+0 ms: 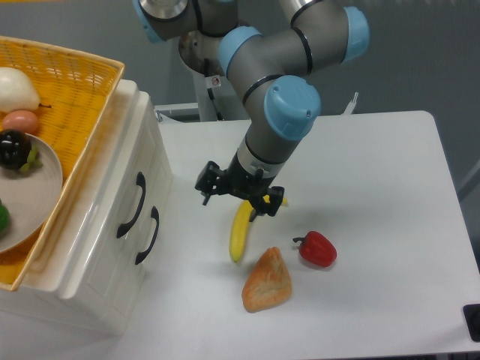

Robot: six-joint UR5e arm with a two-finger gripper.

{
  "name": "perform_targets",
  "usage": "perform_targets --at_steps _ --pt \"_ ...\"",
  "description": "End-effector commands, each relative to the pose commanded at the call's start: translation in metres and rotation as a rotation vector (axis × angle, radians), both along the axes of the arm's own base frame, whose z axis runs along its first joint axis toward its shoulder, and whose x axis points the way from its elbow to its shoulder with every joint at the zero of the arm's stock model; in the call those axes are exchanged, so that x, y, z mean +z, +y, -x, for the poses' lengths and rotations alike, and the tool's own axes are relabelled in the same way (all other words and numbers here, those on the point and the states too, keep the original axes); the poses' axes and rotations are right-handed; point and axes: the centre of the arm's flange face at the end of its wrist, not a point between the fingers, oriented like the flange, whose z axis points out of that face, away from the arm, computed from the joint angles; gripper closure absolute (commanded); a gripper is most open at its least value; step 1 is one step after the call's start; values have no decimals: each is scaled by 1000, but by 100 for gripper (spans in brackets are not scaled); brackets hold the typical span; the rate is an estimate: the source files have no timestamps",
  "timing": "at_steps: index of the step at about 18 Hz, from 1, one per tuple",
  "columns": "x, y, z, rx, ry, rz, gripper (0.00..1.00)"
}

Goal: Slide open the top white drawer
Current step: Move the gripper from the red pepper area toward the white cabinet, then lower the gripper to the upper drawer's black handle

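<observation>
So this one's in the approach phase, I'd say. The glossy white top drawer [112, 180] with its curved black handle [130, 204] sits fully shut in the white plastic cabinet at roughly 9 o'clock in the frame, under the yellow wicker basket [75, 112]. Nothing is touching it.

The black two-finger gripper [240, 196] hangs over the white table [390, 225], just above the upper end of the yellow banana [241, 232], well apart from the handle and off to its 3 o'clock side. The fingers look spread with nothing between them, though they're small and dark, so I can't say how wide.

The drawer front faces toward about 4 o'clock, out over the table. The handle's long axis runs roughly 1 to 7 o'clock, steep in the picture. The drawer should slide out along that 4 o'clock line.

Next move, I reckon: travel toward 9 o'clock, line the fingers across the handle bar and get around it, then pull toward 4 o'clock. The matching lower handle [147, 235] sits close by, so it needs to pick the upper one. The toy bread [266, 281] and the red pepper [318, 249] lie further out at 4 o'clock, in the pull direction, which might matter.
</observation>
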Motion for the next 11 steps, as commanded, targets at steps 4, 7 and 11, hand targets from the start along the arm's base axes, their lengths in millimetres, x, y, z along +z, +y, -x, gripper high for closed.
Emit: perform_targets --at_steps 4,7,11 --pt "1 13 -22 -17 -22 5 3" --pt "3 17 -24 5 -44 -10 3" --pt "4 24 -36 -11 -52 -15 3"
